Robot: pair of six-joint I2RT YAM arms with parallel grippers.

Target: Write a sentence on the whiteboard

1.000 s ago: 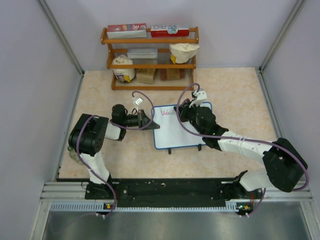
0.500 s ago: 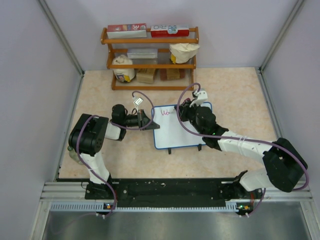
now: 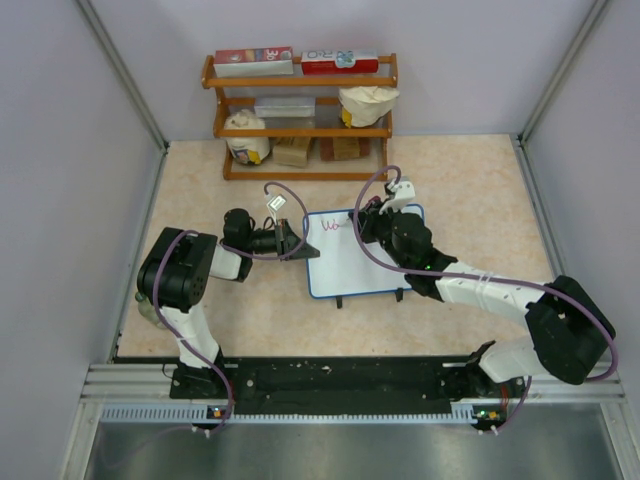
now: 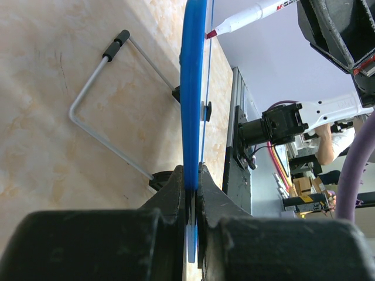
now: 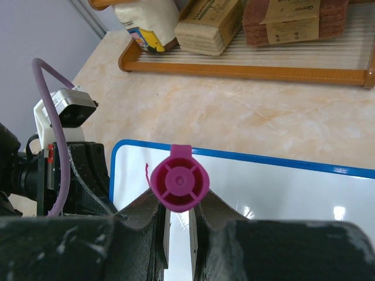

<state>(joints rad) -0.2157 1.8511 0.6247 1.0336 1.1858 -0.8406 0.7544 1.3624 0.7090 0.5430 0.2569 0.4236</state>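
Note:
The whiteboard [image 3: 360, 265], white with a thin blue frame, lies tilted in the middle of the table. Purple writing [image 3: 335, 226] runs along its top left corner. My left gripper [image 3: 298, 243] is shut on the board's left edge. The left wrist view shows this edge-on, with the blue frame [image 4: 193, 88] pinched in the gripper [image 4: 193, 175]. My right gripper [image 3: 366, 222] is shut on a marker, whose magenta end cap [image 5: 179, 182] faces the right wrist camera above the board [image 5: 281, 187]. The marker's tip [image 4: 212, 34] touches the board face.
A wooden shelf [image 3: 300, 115] with boxes and bags stands at the back of the table. The board's wire stand [image 4: 105, 111] rests on the table behind it. Enclosure walls rise to the left and right. The right arm's purple cable [image 3: 375, 185] loops over the board's top edge.
The right gripper and its marker have not moved. The left arm and the board have not moved.

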